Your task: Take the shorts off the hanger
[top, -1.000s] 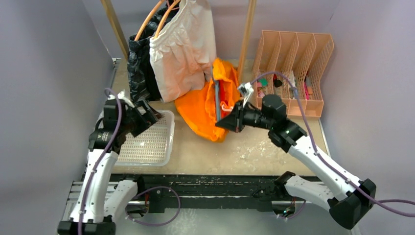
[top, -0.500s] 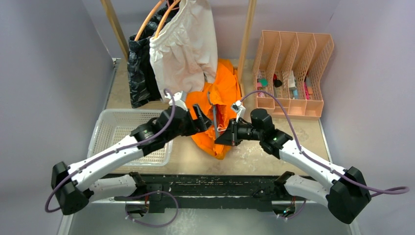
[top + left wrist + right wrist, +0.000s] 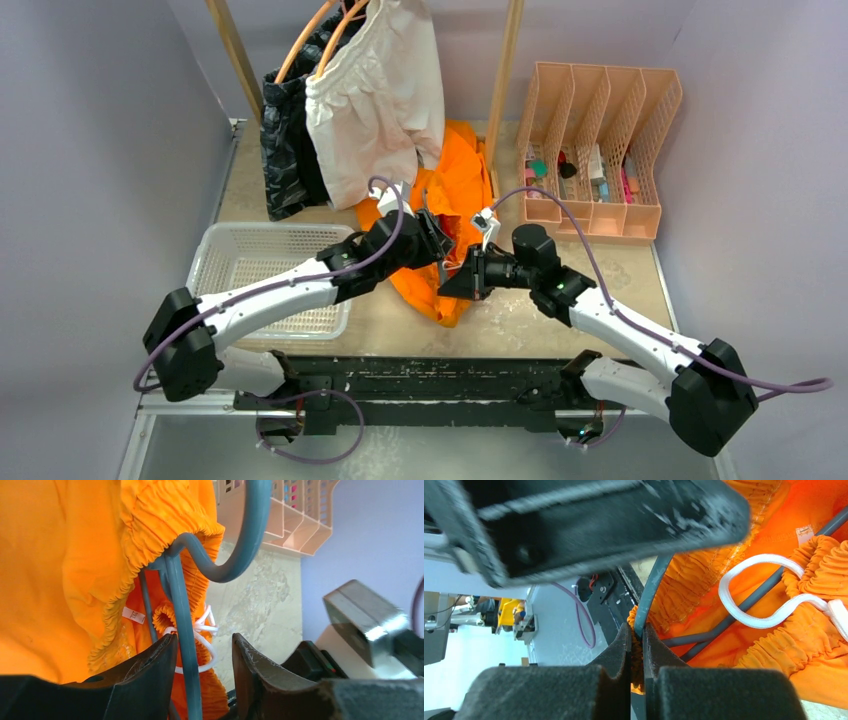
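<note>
The bright orange shorts [image 3: 458,190] lie bunched mid-table on a grey-blue hanger [image 3: 441,262]. My right gripper [image 3: 445,288] is shut on the hanger's rod [image 3: 651,590], with a fold of orange waistband pinched in beside it [image 3: 637,630]. The white drawstring [image 3: 749,615] loops across the fabric. My left gripper [image 3: 438,238] reaches in from the left. Its jaws stand open around the hanger's rod [image 3: 182,630], which rests against the left finger [image 3: 150,670], with a gap to the right one. The left gripper [image 3: 202,640] holds nothing tight.
White shorts [image 3: 375,100] and black shorts [image 3: 285,140] hang from orange hangers on the wooden rack [image 3: 505,70] at the back. A white mesh basket [image 3: 250,260] sits at the left. A peach file organiser [image 3: 600,140] stands at the back right.
My left arm swung from over the basket across to the orange shorts, and its jaws narrowed around the hanger rod. The right gripper kept its hold and moved lower.
</note>
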